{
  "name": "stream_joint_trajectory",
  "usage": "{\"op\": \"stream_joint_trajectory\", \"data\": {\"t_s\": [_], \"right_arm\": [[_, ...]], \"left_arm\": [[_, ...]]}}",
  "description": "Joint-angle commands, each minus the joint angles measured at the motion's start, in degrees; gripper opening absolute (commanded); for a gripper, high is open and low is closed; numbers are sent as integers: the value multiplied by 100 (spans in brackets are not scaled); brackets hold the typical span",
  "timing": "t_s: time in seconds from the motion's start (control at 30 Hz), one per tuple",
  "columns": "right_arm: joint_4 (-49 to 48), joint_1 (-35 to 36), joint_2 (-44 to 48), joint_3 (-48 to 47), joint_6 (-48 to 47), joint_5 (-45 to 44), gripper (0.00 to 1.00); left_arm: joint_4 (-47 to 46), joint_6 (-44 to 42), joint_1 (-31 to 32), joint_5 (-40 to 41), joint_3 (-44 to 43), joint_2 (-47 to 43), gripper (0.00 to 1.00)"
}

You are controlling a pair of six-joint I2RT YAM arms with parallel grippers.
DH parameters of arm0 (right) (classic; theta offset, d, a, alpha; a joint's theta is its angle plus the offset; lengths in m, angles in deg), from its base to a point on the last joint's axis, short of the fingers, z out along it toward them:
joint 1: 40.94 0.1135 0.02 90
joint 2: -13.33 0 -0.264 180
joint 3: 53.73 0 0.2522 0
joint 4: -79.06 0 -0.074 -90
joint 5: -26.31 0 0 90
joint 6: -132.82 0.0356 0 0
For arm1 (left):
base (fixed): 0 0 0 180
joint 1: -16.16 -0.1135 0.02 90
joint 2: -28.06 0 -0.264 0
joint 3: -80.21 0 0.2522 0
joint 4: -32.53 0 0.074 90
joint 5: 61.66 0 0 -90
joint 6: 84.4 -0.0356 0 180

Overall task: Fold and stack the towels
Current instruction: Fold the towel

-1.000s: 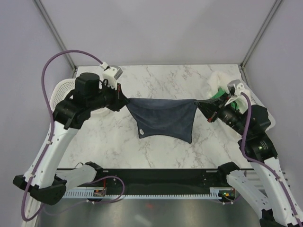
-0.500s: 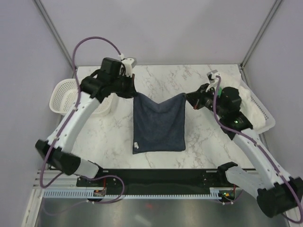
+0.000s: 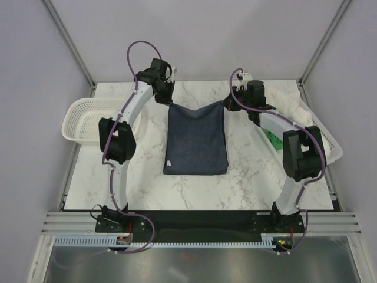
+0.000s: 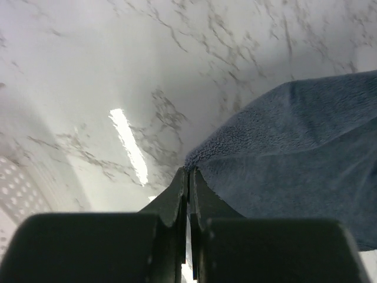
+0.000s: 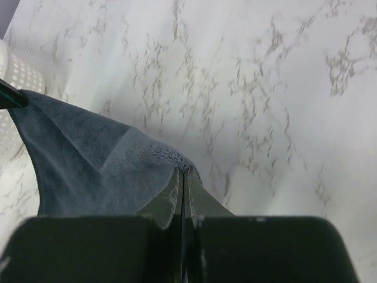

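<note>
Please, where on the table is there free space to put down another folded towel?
The widest bare patch of the table lies between the navy towel and the near edge. A narrower patch sits between the towel and the right basket. The far corners are crowded: the left end effector and right end effector each pinch a towel corner there.

From above, the right arm (image 3: 301,154) covers most of the green towel (image 3: 273,138) and part of the white towel (image 3: 293,106). The navy towel (image 3: 196,138) runs off the left wrist view's right edge; its small tag (image 3: 169,163), perhaps printed, is too small to read.
</note>
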Motion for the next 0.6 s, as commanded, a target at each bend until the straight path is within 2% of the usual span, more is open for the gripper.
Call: {"op": "stream_joint_trajectory", "data": {"t_s": [0.0, 0.23, 0.33, 0.43, 0.57], "right_arm": [[-495, -65, -571, -768, -216, 367, 0], [-671, -205, -1538, -1428, -313, 429, 0], [-741, -205, -1775, -1596, -349, 526, 0], [-811, -205, -1882, -1614, -471, 658, 0], [-785, -205, -1873, -1596, -770, 387, 0]], "left_arm": [[-356, -467, -210, 232, -560, 271, 2], [-1016, -837, -466, 163, -771, 773, 2], [-1341, -942, -492, -302, -596, 791, 2], [-1473, -1091, -492, -462, -464, 834, 2], [-1570, -1250, -510, -251, -201, 817, 2]]}}
